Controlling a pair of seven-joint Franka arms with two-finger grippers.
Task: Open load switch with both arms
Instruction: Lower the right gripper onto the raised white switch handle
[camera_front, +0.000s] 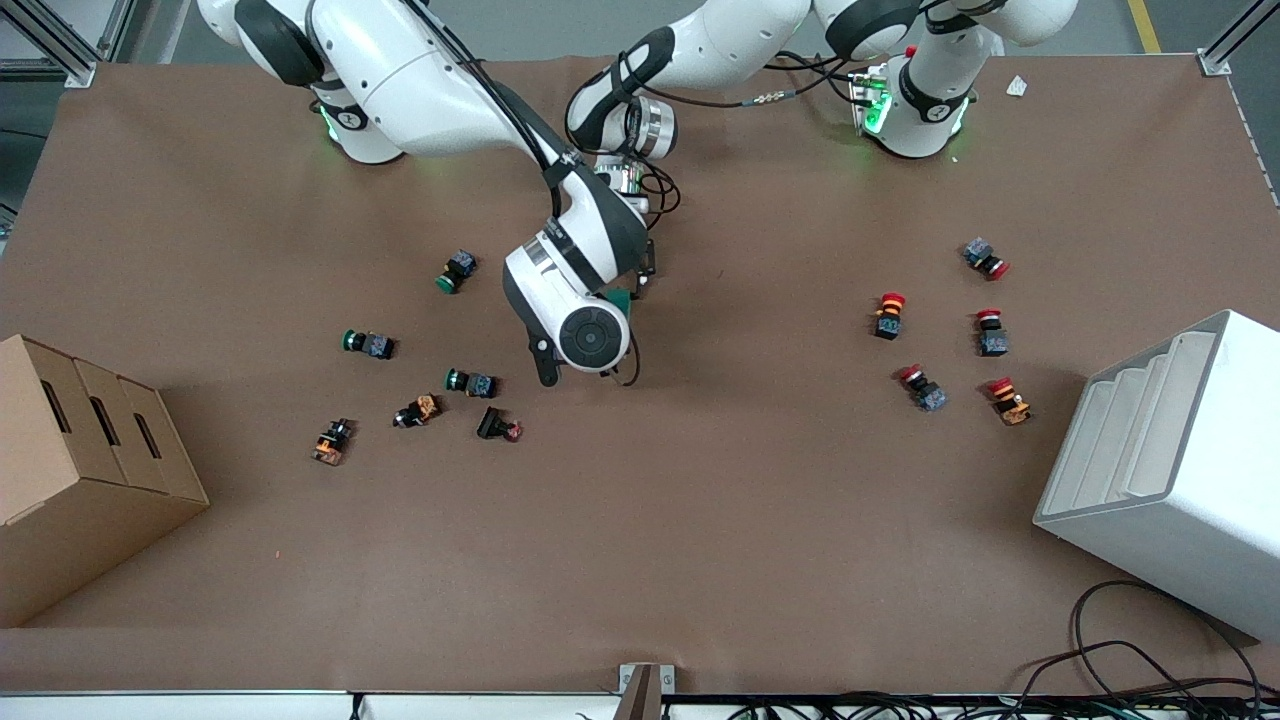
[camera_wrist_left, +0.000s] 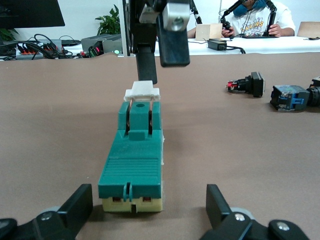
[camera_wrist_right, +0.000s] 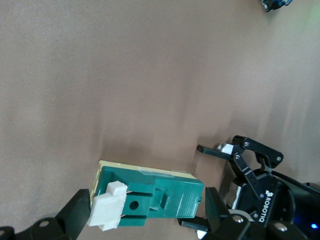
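Note:
The load switch (camera_wrist_left: 134, 165) is a dark green block on a cream base with a white lever (camera_wrist_left: 142, 91) at one end. It lies flat on the brown table near the middle (camera_front: 620, 300), mostly hidden under the right arm's wrist in the front view. My left gripper (camera_wrist_left: 150, 197) is open at table height, its fingers (camera_wrist_left: 80, 200) on either side of the end without the lever and clear of it. My right gripper (camera_wrist_right: 147, 200) hangs open just over the switch, spanning its length, with one fingertip (camera_wrist_left: 146, 65) right above the lever.
Green and orange push buttons (camera_front: 470, 382) lie toward the right arm's end, red ones (camera_front: 889, 314) toward the left arm's end. A cardboard box (camera_front: 80, 470) and a white slotted bin (camera_front: 1170, 470) stand at the table's two ends. Cables (camera_front: 1150, 670) trail at the front edge.

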